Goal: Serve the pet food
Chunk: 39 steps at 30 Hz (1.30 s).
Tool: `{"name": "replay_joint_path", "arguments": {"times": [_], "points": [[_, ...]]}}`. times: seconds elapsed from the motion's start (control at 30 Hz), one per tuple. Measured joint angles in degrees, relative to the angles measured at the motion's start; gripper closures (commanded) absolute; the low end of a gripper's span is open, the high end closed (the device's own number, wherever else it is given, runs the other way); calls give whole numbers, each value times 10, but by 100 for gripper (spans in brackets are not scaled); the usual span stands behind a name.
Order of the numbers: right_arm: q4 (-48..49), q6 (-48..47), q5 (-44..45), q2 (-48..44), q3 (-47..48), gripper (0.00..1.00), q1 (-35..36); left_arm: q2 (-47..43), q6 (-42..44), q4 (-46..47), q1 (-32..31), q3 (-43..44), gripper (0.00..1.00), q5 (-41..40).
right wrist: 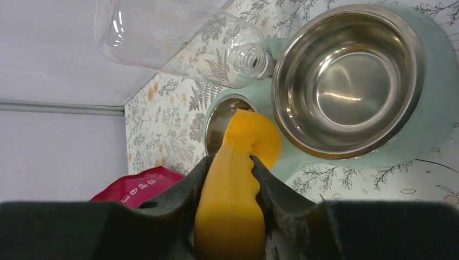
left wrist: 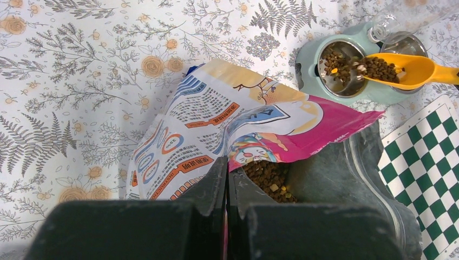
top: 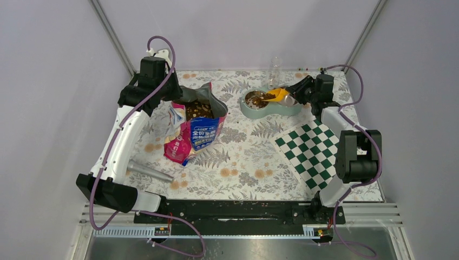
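Note:
The pet food is brown kibble. Some lies in the open printed bag (top: 197,127), where the kibble (left wrist: 270,181) shows inside the mouth. Some sits in the left steel bowl (left wrist: 341,67) of the pale green feeder (top: 289,110). More kibble (left wrist: 379,67) fills the orange scoop (left wrist: 411,70), whose tip hangs over that left bowl. My right gripper (right wrist: 230,162) is shut on the scoop's handle (right wrist: 230,211). My left gripper (left wrist: 227,168) is shut on the bag's upper edge, holding the mouth open. The right bowl (right wrist: 352,81) holds no kibble.
A clear plastic bottle (top: 275,70) stands upside down in the feeder behind the bowls. A green-and-white checkered mat (top: 311,149) lies at the right front. A grey metal cylinder (top: 149,170) lies by the left arm. Walls close in the back and sides.

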Motion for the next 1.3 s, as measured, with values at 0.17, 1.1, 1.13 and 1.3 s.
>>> {"name": "replay_joint_path", "arguments": {"times": [0.17,1.1,1.13,1.3], "points": [[-4,1,-3,0,0,100,1,0,0,8,2,-4,100,0],[-141,-100,63,0,110,100,73,-9,0,16,6,-18,100,18],[-159,-111,73,0,125,100,78,-9,0,16,6,-18,100,22],[-215,-153,111,-11,174,100,90,-9,0,15,7,-17,100,38]]}}
